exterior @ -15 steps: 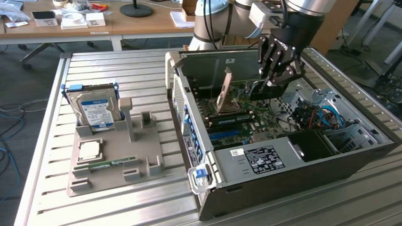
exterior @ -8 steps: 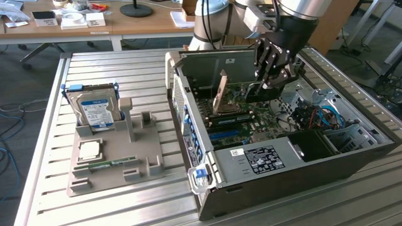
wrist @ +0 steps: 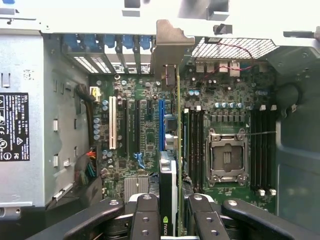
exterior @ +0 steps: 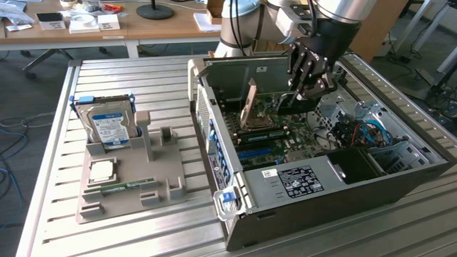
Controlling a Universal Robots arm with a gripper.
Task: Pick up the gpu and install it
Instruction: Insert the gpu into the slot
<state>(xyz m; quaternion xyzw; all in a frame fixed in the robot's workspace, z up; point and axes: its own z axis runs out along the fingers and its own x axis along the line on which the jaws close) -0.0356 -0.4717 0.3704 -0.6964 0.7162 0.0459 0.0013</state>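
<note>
The gpu hangs edge-on between my fingers, dark face and green board edge showing. Its pale end bracket reaches toward the case's rear wall. My gripper is shut on the card's upper edge. In the exterior view the gripper is about level with the top of the open computer case, holding the gpu well above the motherboard. The card lines up beside the blue expansion slot. Its lower edge does not touch a slot.
A beige fixture on the slatted table at the exterior view's left holds a hard drive, a processor and a RAM stick. The empty CPU socket, memory slots and case walls crowd the card.
</note>
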